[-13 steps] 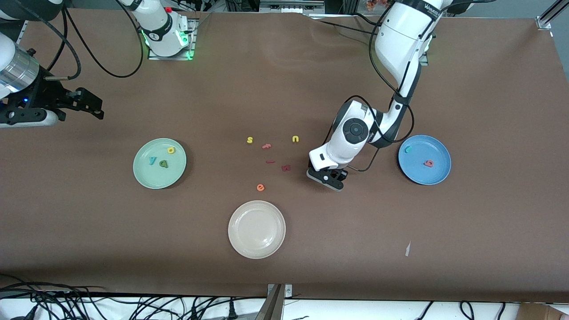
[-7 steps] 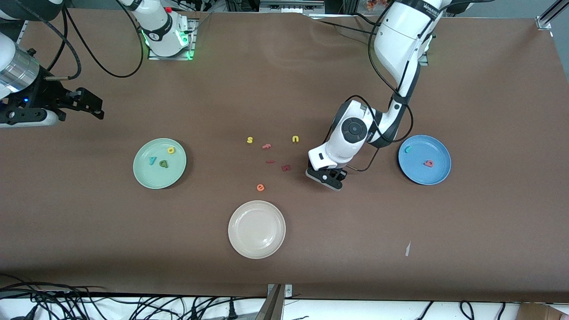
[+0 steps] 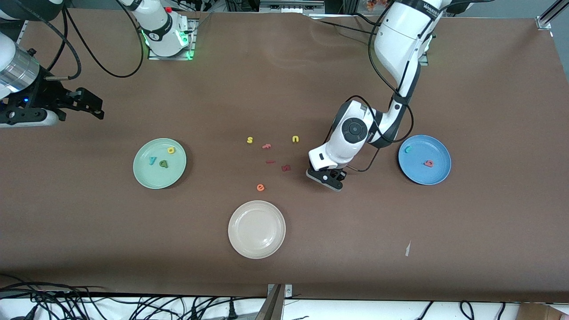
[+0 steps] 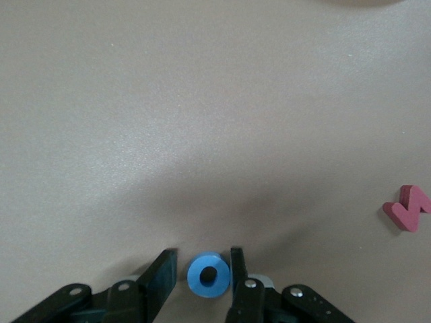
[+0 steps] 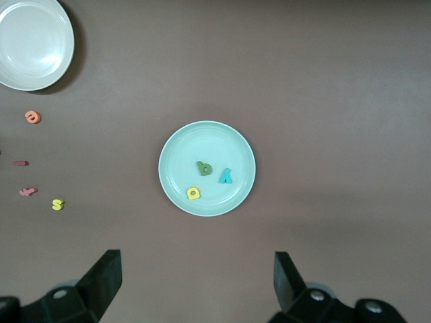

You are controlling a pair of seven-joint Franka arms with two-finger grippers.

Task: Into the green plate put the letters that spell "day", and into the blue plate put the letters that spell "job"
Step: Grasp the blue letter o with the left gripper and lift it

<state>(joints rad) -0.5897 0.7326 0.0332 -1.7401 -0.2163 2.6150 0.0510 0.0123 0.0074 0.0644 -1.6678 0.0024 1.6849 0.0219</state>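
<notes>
My left gripper is low at the table, between the loose letters and the blue plate. Its open jaws straddle the blue "o"; one finger touches it and the other stands a sliver off. The "o" is hidden in the front view. The blue plate holds the teal "j" and the pink "b". The green plate holds the "y", "a" and "d". My right gripper waits wide open high near the right arm's end of the table.
A cream-white plate lies nearest the front camera. Loose letters lie mid-table: yellow "s", yellow "u", orange "e" and three dark red letters, one beside my left gripper. A paper scrap lies toward the front.
The left gripper's jaws have narrowed around the blue "o". Neither arm has visibly shifted.
</notes>
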